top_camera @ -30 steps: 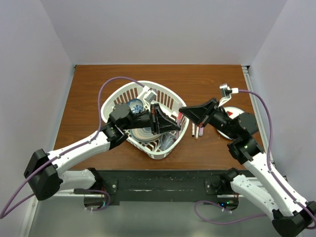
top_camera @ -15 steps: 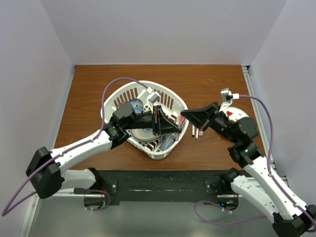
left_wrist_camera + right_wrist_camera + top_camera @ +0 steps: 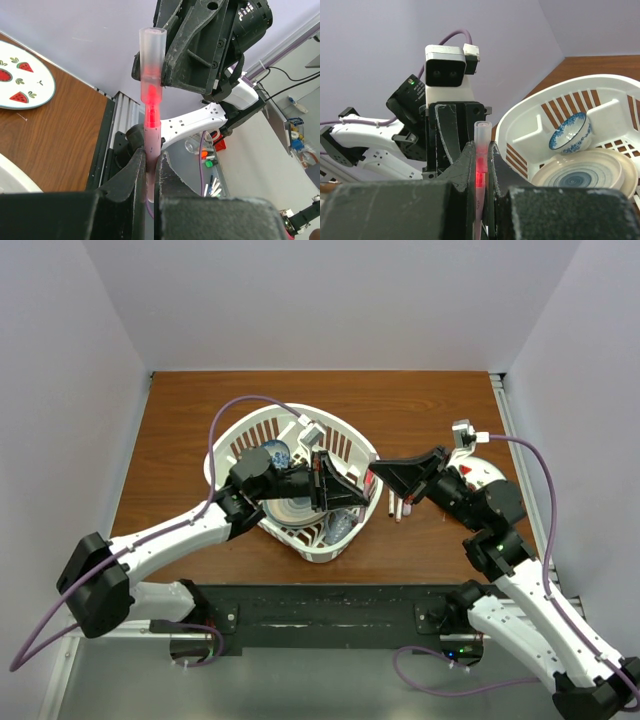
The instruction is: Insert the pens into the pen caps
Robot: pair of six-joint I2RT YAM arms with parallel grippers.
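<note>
left gripper (image 3: 150, 162) clamped a red pen (image 3: 151, 75), right gripper (image 3: 480, 152) a translucent red tube (image 3: 480, 134); slight tilt could've jammed them.

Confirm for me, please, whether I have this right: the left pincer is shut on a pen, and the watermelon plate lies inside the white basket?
Not quite. The watermelon plate lies on the bare table, outside the white basket, as the left wrist view shows. The left pincer is indeed shut on a pen.
</note>
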